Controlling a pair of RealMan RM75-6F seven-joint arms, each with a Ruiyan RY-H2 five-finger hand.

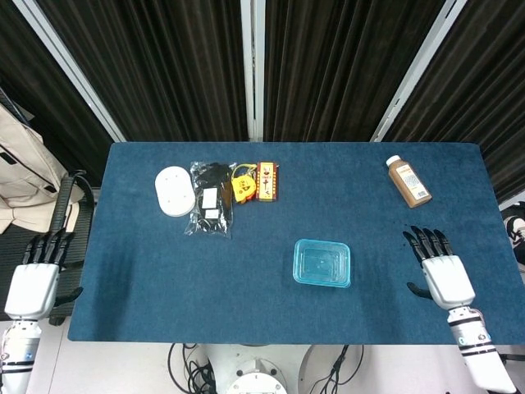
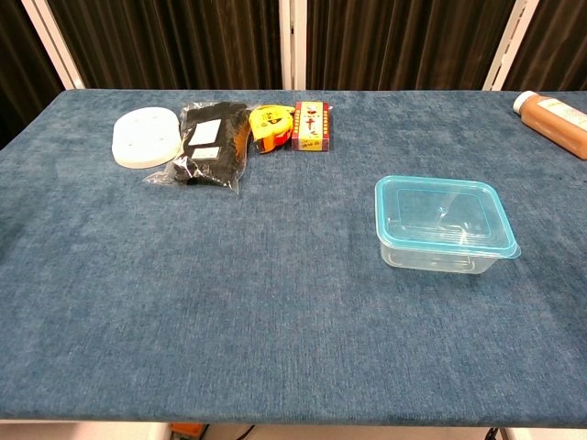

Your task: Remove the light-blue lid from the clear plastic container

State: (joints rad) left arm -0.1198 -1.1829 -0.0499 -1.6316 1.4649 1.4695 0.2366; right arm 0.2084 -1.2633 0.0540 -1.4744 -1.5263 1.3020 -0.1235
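The clear plastic container [image 2: 438, 253] stands right of the table's middle, with the light-blue lid [image 1: 322, 263] [image 2: 444, 213] seated flat on it. My right hand [image 1: 440, 273] hovers over the table's right part, to the right of the container and apart from it, fingers spread and holding nothing. My left hand [image 1: 35, 282] hangs off the table's left edge, open and empty. Neither hand shows in the chest view.
A brown bottle [image 1: 408, 181] [image 2: 555, 120] lies at the far right. At the back left lie a white disc [image 1: 173, 191] [image 2: 145, 137], a black packet [image 1: 211, 200] [image 2: 208, 144], a yellow item [image 1: 241, 184] and a red box [image 1: 267, 180] [image 2: 312, 126]. A black chair [image 1: 70, 213] stands left of the blue table [image 1: 148, 271].
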